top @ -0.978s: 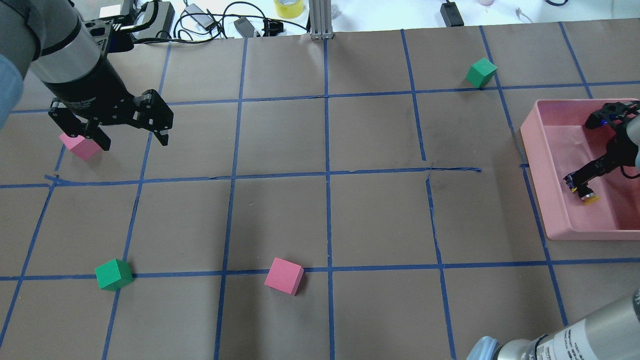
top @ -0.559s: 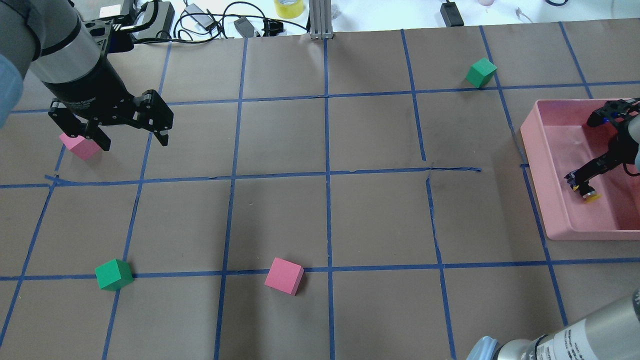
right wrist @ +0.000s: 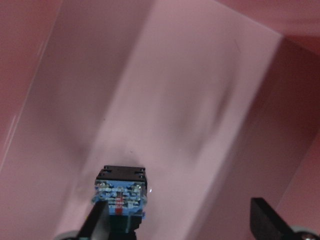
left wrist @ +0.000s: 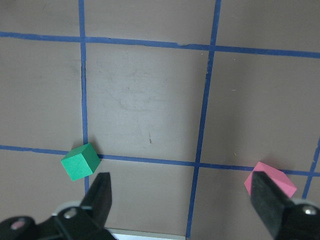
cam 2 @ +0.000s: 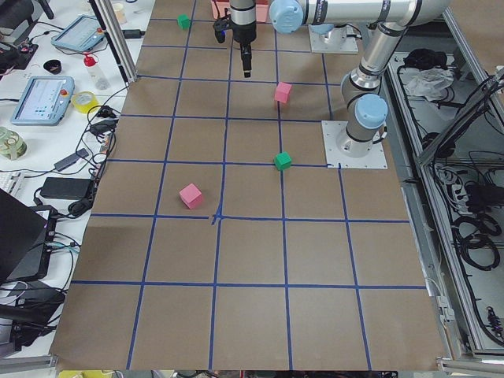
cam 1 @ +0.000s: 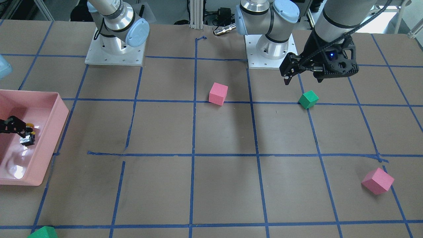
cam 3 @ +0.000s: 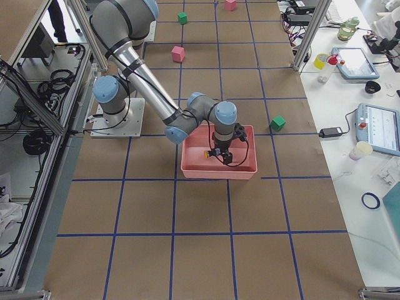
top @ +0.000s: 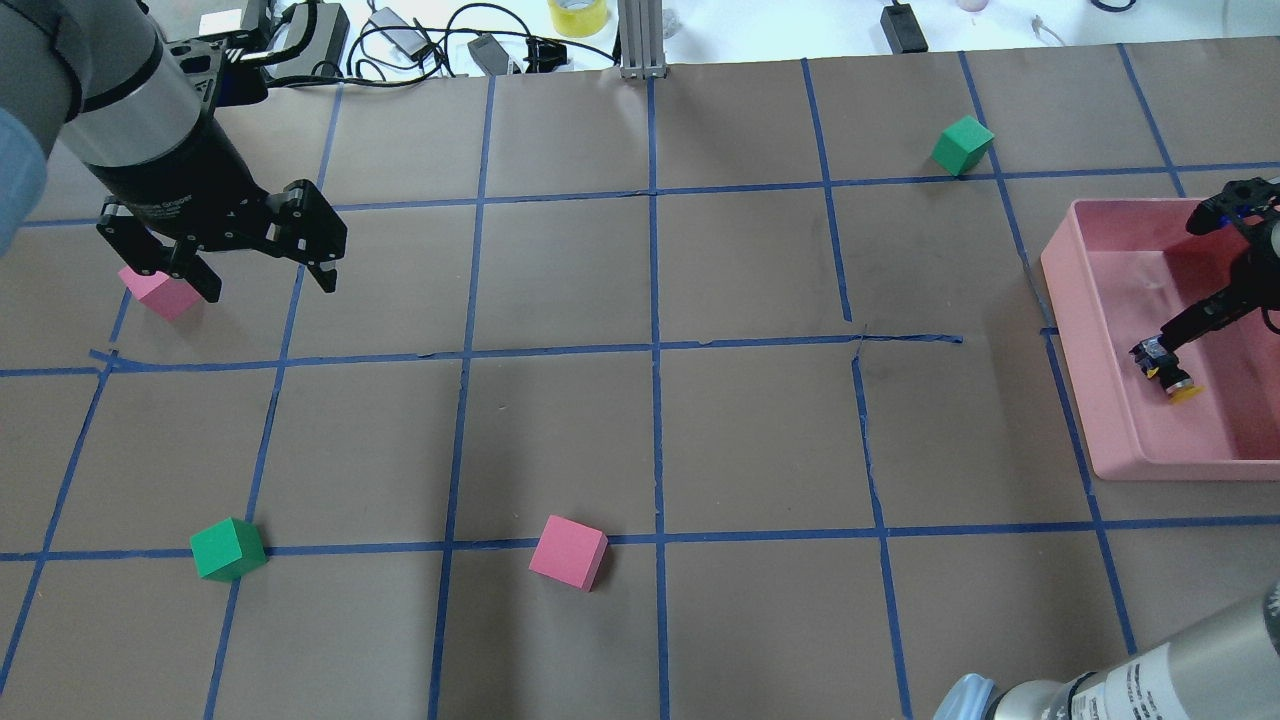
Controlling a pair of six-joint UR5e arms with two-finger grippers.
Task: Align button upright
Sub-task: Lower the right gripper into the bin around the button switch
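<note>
The right arm comes in from the near corner of the overhead view and folds back on itself, so the right hand (right wrist: 180, 212) dips steeply into the pink tray (top: 1180, 468). Its fingers (right wrist: 267, 220) stand wide apart. The button (right wrist: 121, 192) lies against one finger and well clear of the other. Its silvery-blue contact block is turned toward the wrist and its yellow cap points away from the hand, so it is tilted, not upright. Tray walls rise on both sides of this hand and ahead of it. The wall beyond the cap is near, and bare pink floor stretches ahead of the button.

The left arm slants down from the far left corner, and the left hand (top: 268, 285) hangs above the desk (top: 750, 430) with its fingers spread around nothing. In the overhead view its outer fingertip overlaps a pink cube (top: 160, 292). Toward the robot from this hand sit a green cube (top: 228, 548) and a second pink cube (top: 568, 552), both on a blue tape line. Brown paper gridded with tape runs between the two hands.
</note>
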